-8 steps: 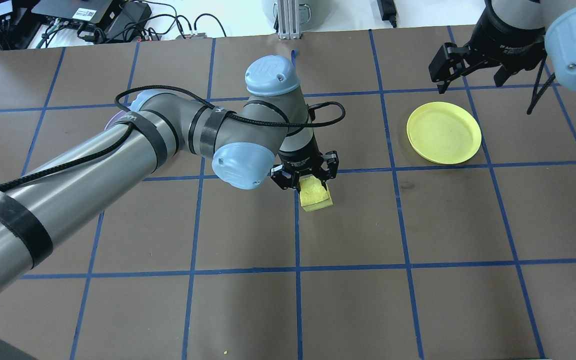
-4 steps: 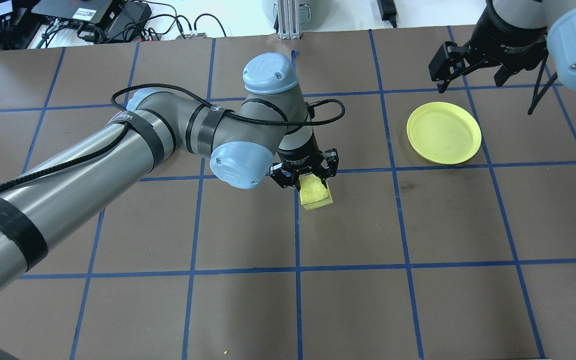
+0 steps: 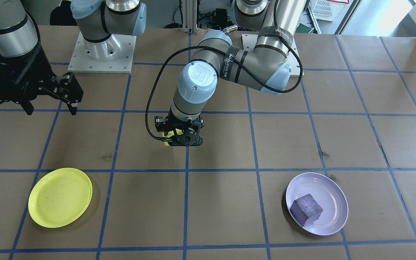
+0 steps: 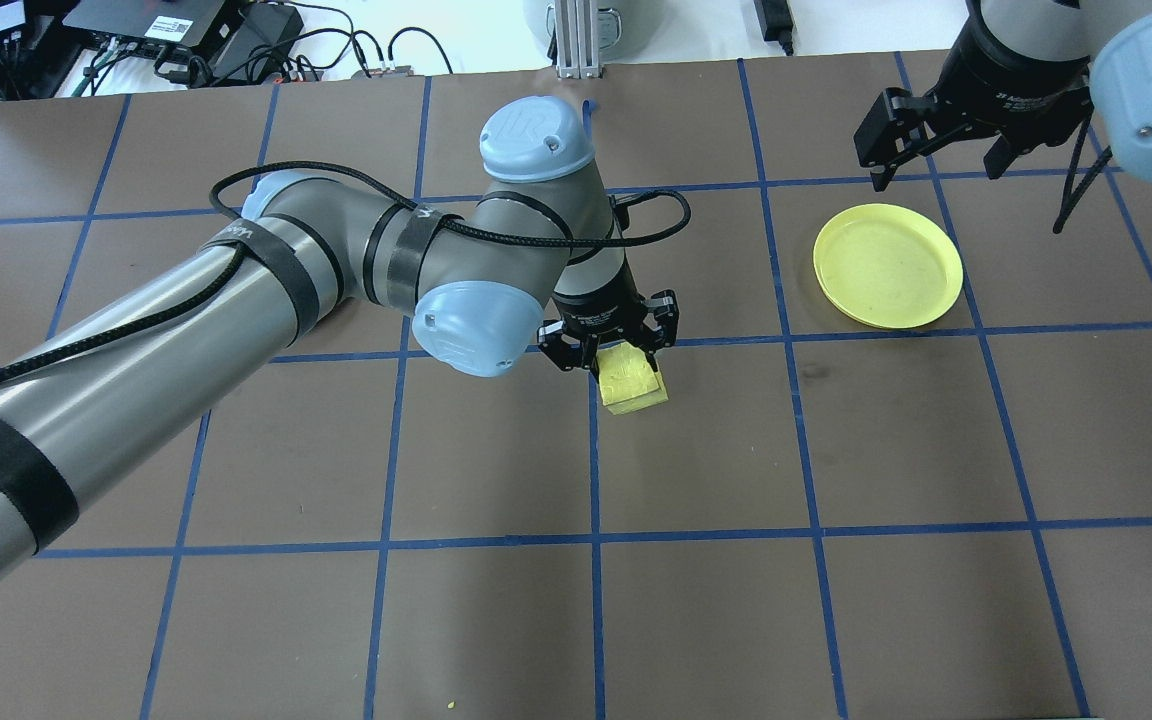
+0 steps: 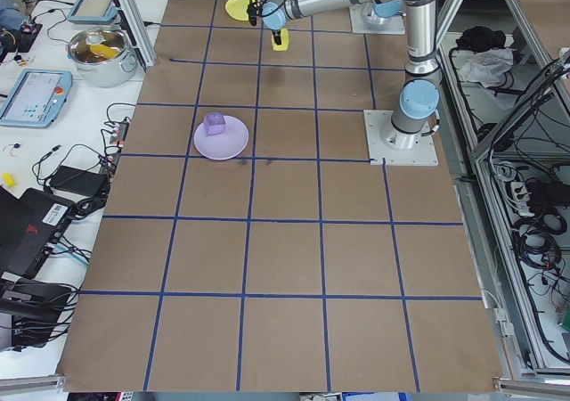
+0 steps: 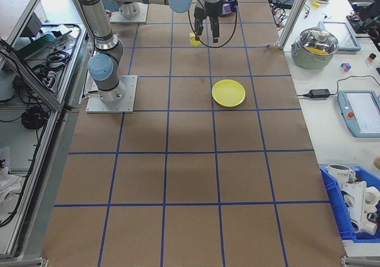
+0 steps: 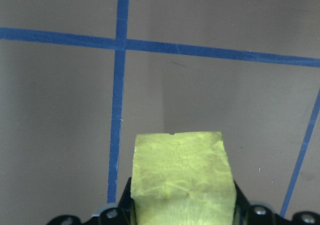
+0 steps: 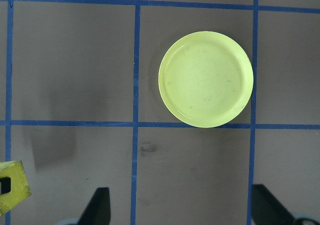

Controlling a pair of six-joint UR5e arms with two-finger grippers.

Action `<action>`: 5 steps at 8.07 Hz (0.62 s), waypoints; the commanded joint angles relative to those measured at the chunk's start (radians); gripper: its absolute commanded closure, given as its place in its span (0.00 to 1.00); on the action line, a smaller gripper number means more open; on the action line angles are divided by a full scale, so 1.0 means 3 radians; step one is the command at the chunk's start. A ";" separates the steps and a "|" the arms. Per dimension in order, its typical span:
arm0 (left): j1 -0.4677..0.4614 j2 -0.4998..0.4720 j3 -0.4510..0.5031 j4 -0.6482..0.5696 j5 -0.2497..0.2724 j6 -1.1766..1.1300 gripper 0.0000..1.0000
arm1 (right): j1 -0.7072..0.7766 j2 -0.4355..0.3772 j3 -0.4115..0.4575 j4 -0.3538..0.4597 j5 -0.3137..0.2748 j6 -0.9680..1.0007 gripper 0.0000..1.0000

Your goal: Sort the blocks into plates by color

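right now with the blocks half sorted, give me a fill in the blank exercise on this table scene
1. The small purple cube lies in the pale ____ round plate.
2. The left gripper is shut on the small ____ cube.
3. The bright yellow round plate holds ____ blocks.
4. The right gripper, above that yellow plate, stands ____ and holds nothing.

Missing words: lavender; yellow; no; open
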 commanded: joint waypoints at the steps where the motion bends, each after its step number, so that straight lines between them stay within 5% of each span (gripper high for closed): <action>1: -0.0004 0.0015 -0.0005 0.0000 -0.0004 0.0000 0.36 | 0.0000 0.0002 0.0002 0.0018 -0.0023 0.0000 0.00; 5: -0.0004 -0.0061 -0.0005 0.0030 -0.0009 0.0000 0.37 | 0.0005 0.0001 0.0002 0.0008 -0.0013 -0.0035 0.00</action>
